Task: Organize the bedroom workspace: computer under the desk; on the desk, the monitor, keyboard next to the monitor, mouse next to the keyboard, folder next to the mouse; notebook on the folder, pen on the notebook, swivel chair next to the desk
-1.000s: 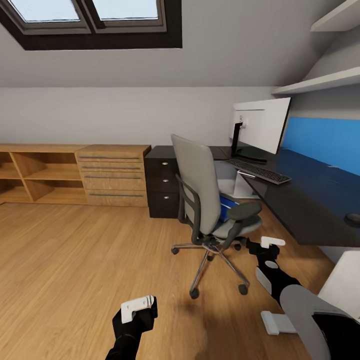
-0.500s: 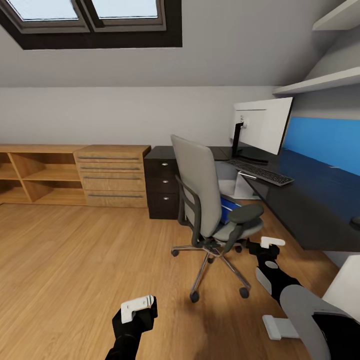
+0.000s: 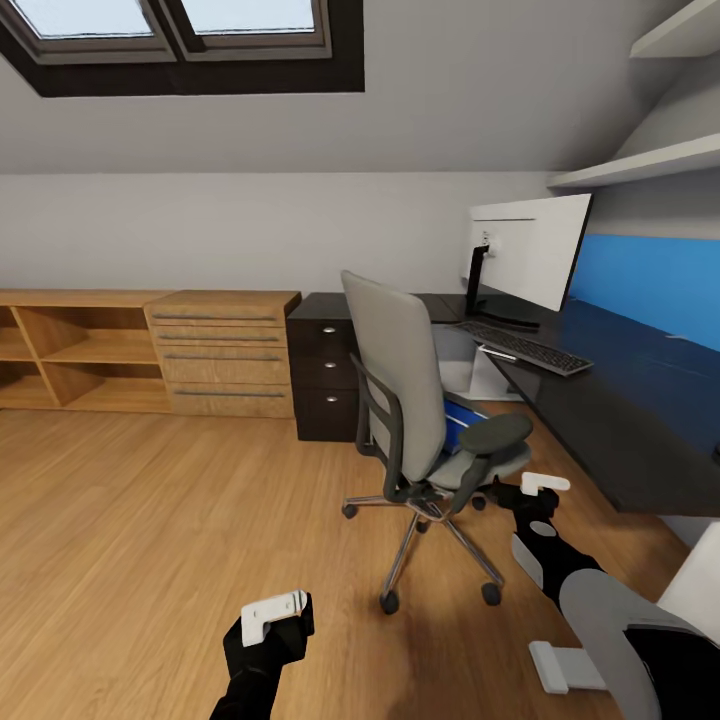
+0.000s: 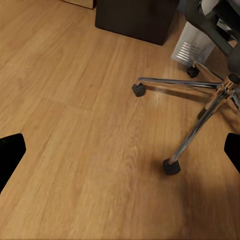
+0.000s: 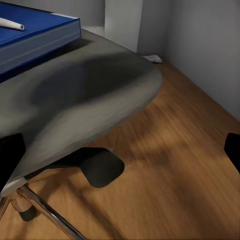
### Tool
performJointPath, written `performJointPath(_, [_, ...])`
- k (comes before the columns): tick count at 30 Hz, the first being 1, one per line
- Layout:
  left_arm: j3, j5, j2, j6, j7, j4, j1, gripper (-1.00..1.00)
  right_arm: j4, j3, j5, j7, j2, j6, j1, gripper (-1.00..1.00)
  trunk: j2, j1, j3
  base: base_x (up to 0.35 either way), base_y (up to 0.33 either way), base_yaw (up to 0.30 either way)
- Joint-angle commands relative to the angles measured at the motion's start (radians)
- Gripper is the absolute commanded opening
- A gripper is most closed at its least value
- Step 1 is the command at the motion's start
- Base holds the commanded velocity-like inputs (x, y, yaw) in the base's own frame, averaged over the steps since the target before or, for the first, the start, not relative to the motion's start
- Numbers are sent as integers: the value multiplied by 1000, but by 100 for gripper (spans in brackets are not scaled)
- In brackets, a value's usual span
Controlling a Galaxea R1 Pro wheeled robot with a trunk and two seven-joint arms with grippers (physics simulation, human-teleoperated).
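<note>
Wooden floor point(image 3: 130, 520) lies nearest me, and over it my left fingers point(image 3: 275, 612) hang low, holding nothing; in the left wrist view both dark tips sit at the far edges of the picture, so they are spread wide apart. My right fingers point(image 3: 540, 486) reach toward the swivel chair point(image 3: 420, 400), just short of its seat, also empty and spread, with one dark tip at each side of the right wrist view.

Since a second ago the whole head view has slid a little (my head or base moving, not the furniture): the chair sits slightly lower in it and more of the bench's near end has run off the right edge. My arms keep the same pose as before.

On the chair seat lies the blue folder point(image 5: 35, 32), with the pen point(image 5: 11, 23) across the top of it in the right wrist view. Behind the chair's chrome legs stands the pale computer point(image 4: 192, 45), on the floor under the bench point(image 3: 620, 420). Farther along the black bench top lies the keyboard point(image 3: 524, 347), and just beyond it stands the monitor point(image 3: 525, 250), its white back toward me.
</note>
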Motion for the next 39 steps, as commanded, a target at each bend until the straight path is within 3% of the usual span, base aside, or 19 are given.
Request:
performJointPath(1, [-1, 8, 0, 3, 6, -2, 0, 100, 1, -2, -6, 2, 0, -5, -1, 100, 0, 0, -1, 21, 0, 0])
performJointPath(19, [-3, 7, 1, 3, 5, -2, 0, 100, -1, 8, 0, 23, 4, -6, -1, 100, 0, 0, -1, 2, 0, 0])
performJointPath(27, [4, 7, 1, 7, 3, -2, 0, 100, -1, 9, 1, 89, 8, -8, -1, 100, 0, 0, -1, 0, 0, 0])
performJointPath(33, [7, 7, 2, 7, 3, -2, 0, 100, 4, 8, -5, 89, 37, -78, -1, 100, 0, 0, -1, 0, 0, 0])
performJointPath(39, [9, 7, 2, 6, 3, -2, 0, 100, 4, 7, -7, 78, 63, -92, -1, 100, 0, 0, 0, 0, 0, 59])
